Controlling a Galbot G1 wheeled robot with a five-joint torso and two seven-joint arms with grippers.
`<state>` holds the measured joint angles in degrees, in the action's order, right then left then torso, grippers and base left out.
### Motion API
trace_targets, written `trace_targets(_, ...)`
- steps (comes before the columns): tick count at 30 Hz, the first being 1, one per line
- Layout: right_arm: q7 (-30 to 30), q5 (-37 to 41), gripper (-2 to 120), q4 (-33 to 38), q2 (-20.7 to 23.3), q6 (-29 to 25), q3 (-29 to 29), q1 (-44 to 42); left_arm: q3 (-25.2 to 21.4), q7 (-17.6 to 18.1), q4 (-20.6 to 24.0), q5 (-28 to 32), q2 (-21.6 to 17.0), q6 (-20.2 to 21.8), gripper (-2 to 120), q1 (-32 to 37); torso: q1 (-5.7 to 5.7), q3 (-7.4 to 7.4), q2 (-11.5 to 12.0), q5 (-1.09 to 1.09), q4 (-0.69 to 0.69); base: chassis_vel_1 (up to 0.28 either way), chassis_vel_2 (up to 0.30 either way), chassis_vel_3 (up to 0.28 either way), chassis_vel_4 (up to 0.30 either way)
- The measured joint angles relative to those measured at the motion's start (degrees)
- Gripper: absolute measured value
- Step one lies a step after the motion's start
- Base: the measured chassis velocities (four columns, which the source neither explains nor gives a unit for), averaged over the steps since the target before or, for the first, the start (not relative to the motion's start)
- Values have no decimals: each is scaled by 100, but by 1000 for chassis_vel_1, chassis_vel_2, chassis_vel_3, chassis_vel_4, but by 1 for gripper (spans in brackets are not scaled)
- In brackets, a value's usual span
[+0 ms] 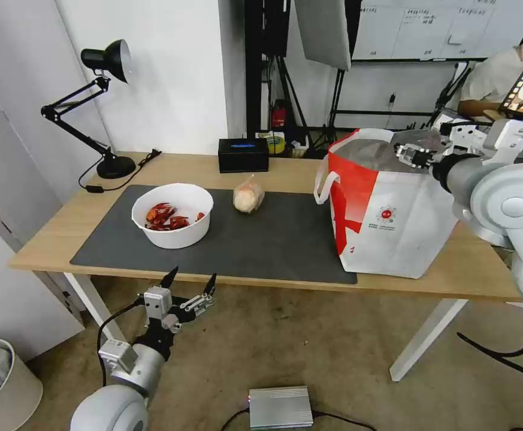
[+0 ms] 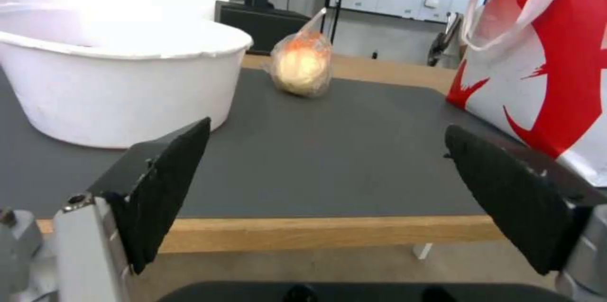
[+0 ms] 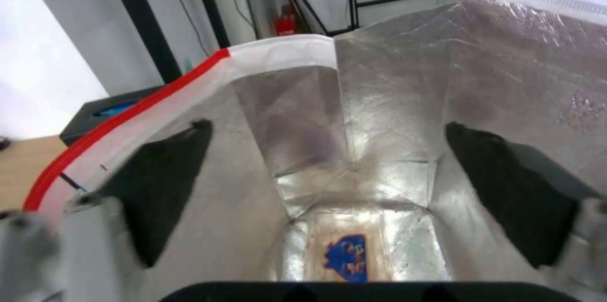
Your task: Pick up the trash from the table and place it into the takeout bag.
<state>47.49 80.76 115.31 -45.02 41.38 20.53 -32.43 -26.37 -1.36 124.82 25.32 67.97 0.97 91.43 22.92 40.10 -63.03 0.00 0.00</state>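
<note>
Presently right tool (image 3: pixel 322 188) spread empty over takeout bag (image 1: pixel 393 227); left tool (image 1: pixel 190 286) spread in front of worktop (image 1: pixel 285 167) edge. Bowl (image 1: pixel 172 215) on mat: rigid, probably light; grip rim.

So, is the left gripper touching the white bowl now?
Apart. The head view shows the left gripper, open, in front of the table edge, with the white bowl up on the mat.

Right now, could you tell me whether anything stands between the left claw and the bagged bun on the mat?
Nothing visible does. The left claw hangs open just off the table's front edge, and bare mat runs from there to the bun. The white bowl sits off to one side, the takeout bag to the other.
</note>
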Motion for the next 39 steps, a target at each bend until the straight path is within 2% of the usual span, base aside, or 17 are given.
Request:
trace_targets(2, -120, -155, 99, 11, -5, 0, 1, -27, -5, -1, 2, 1, -8, 1, 100, -3, 0, 0, 0, 0, 0, 0, 0, 0, 0)
trace_targets(8, -197, -258, 100, 32, -13, 0, 3, -77, -26, 0, -12, 3, -20, 2, 100, -1, 0, 0, 0, 0, 0, 0, 0, 0, 0)
trace_targets(15, -636, -354, 100, 112, -106, -77, 105, -129, -27, -1, 5, -8, 27, 1, 100, 29, 0, 0, 0, 0, 0, 0, 0, 0, 0)
trace_targets(19, -1004, -469, 100, 248, -182, -500, 105, -173, -31, -2, 16, -14, 30, 2, 100, 37, 0, 0, 0, 0, 0, 0, 0, 0, 0)
trace_targets(25, -2055, -1286, 100, 803, -105, -1119, 104, -530, -57, -3, 17, -13, 40, 1, 100, 33, 0, 0, 0, -1, 0, 0, 0, 0, 0)
trace_targets(29, -2169, -1397, 100, 1048, -76, -1209, 100, -729, -58, -3, 17, -13, 48, 1, 100, 30, 0, 0, 0, -1, 0, 0, 0, 0, 0)
trace_targets(32, -2434, -1650, 100, 1446, -29, -1394, 64, -1242, -58, -3, 17, -13, 48, 0, 100, 29, 0, 0, 0, -1, 0, 0, 0, 0, 0)
trace_targets(39, -2682, -2149, 100, 1837, -46, -1679, -18, -1989, -28, -3, 8, -11, 37, -1, 100, 2, 0, 0, 0, 0, 0, 0, 0, 0, 0)
